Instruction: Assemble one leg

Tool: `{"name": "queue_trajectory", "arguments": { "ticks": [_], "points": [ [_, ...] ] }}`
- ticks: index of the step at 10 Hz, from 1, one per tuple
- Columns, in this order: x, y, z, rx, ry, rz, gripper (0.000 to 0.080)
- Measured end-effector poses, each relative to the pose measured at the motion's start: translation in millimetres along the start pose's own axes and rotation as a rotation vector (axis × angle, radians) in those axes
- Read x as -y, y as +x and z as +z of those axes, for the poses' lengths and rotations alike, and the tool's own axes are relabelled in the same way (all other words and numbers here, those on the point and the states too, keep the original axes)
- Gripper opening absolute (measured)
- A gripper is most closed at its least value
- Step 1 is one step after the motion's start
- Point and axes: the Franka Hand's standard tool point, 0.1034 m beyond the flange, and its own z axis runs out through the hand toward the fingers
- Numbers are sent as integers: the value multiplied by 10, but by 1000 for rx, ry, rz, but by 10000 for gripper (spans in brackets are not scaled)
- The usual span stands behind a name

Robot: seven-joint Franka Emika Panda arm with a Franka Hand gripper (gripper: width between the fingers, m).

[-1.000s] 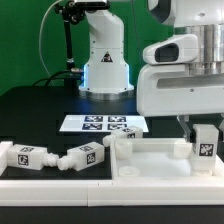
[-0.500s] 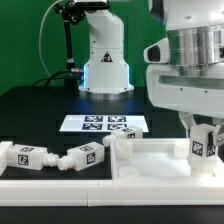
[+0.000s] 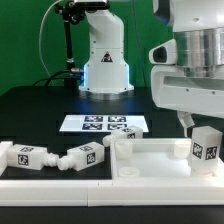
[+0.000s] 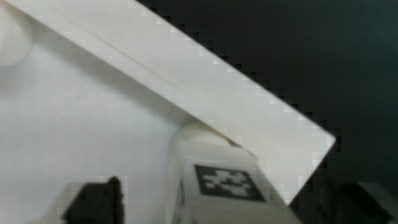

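Observation:
A leg [image 3: 205,148], a chunky white peg with a black-and-white tag, stands upright in the corner of the white tabletop panel [image 3: 150,158] at the exterior view's right. My gripper [image 3: 198,128] is right above it, with its fingers on either side of the leg. In the wrist view the leg [image 4: 222,180] stands between the two dark fingers [image 4: 98,200], with a gap showing on each side, so the gripper [image 4: 228,205] is open around it. The panel's rim [image 4: 214,80] runs diagonally behind the leg.
Two more loose legs [image 3: 25,156] [image 3: 80,157] lie on the black table at the exterior view's left, and a third [image 3: 113,143] sits by the panel's far left corner. The marker board [image 3: 103,124] lies behind the panel. The arm's white base [image 3: 105,62] stands at the back.
The gripper has turned about the leg and opened wider. The leg still sits in the panel's corner, with the fingers apart from it.

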Motion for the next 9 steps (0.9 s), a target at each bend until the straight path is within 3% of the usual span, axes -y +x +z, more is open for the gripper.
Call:
{"name": "queue_trajectory", "arguments": {
  "ticks": [1,2,3,5,7,9],
  "points": [
    [-6,11,-3,1,-13,-204,618],
    [4,-27,-1,20,-45,-386,640],
    [38,-38,-20,2,-32,-423,640],
    [12,-26,-6,4,-33,-564,648],
    [-14,44,-15,-3,-49,-840,649],
    [0,57,-16,-14,-54,-901,649]
  ]
}}
